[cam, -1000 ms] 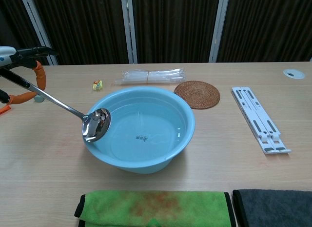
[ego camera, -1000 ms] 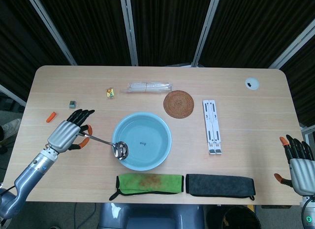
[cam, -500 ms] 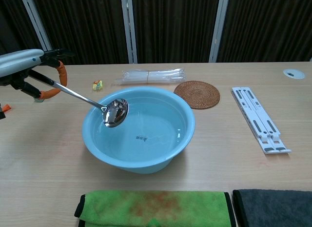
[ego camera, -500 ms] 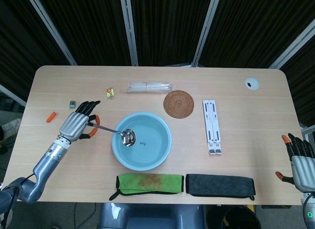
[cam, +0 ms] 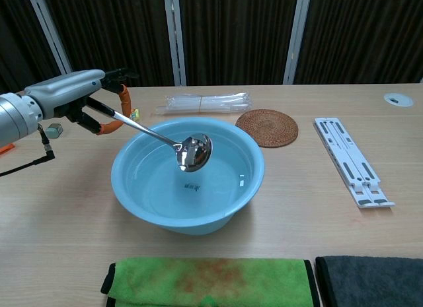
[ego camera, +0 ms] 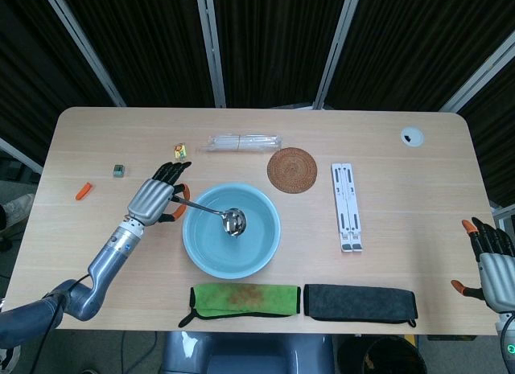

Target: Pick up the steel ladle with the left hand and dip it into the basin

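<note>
Left robot hand [ego camera: 154,199] grips the ladle [cam: 192,152] by the handle end; the bowl of the ladle hangs over the middle of the blue basin [cam: 132,188], above the water, tilted, apparently not wet yet. Right robot hand [ego camera: 492,261] sits at the desk [ego camera: 402,197] edge, far right, fingers spread, holding nothing.

Step in hand, as I judge it: the dip. To do it well, lower the wrist straight down so the ladle bowl goes under the water near the basin centre. Keep the handle clear of the near rim, or it could lever the basin or tip it. Go slow to avoid a splash. Keep the grip firm, since the thin handle could twist in the fingers once water loads the bowl.

Counts:
- 1 ladle, 1 basin
- 2 folded cloths at the front edge: green cloth [ego camera: 245,298], dark cloth [ego camera: 360,303]
- 1 round woven mat [ego camera: 292,170]
- 1 white folding stand [ego camera: 346,207]
- 1 clear plastic packet [ego camera: 243,141]
- 1 small yellow item [ego camera: 180,151], 1 small grey-green block [ego camera: 118,171], 1 small orange piece [ego camera: 83,191]
- 1 cable hole [ego camera: 412,136] in the desk
</note>
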Robot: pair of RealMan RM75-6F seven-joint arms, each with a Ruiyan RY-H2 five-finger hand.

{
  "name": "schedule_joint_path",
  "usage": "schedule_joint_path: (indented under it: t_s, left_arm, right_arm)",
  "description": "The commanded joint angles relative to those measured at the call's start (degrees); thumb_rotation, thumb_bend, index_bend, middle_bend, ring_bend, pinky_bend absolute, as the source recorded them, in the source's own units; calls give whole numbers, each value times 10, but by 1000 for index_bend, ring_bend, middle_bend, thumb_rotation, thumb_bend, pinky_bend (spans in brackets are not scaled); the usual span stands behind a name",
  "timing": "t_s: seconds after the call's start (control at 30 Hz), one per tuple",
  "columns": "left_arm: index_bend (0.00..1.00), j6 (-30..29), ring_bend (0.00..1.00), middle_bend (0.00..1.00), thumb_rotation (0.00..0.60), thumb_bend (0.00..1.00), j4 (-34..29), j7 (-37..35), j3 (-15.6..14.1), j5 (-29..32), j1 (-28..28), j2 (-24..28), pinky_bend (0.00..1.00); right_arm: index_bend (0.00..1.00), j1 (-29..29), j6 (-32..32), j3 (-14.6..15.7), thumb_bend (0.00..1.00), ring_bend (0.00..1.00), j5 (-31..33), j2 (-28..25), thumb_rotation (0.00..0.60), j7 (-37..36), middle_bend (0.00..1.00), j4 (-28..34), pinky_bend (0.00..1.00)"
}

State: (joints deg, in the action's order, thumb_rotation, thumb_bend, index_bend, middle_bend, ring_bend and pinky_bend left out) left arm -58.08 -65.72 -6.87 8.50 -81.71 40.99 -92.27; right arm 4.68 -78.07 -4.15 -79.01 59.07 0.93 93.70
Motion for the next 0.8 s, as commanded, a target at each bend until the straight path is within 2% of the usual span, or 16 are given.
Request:
schedule_joint_path:
  t_s: [0.03,0.47,0.8]
  left_arm:
    - [595,5,0,0,600,434,-5,12,3,3,6,-6,0]
    - [599,40,0,0,600,434,-11,72,12,35,31,-27,0]
    - [595,56,0,0,600,432,-14,94,0,43,35,-31,0]
  right_arm:
    - [0,-1,-3,-1,0,0,0,-3,600,-8,0,-1,0]
    - [0,-8,-15,0,0,0,-9,-11,600,-28,0,-2,0]
    - [0,-10,-21,1,0,0,-14,-13,600,-33,0,-2,0]
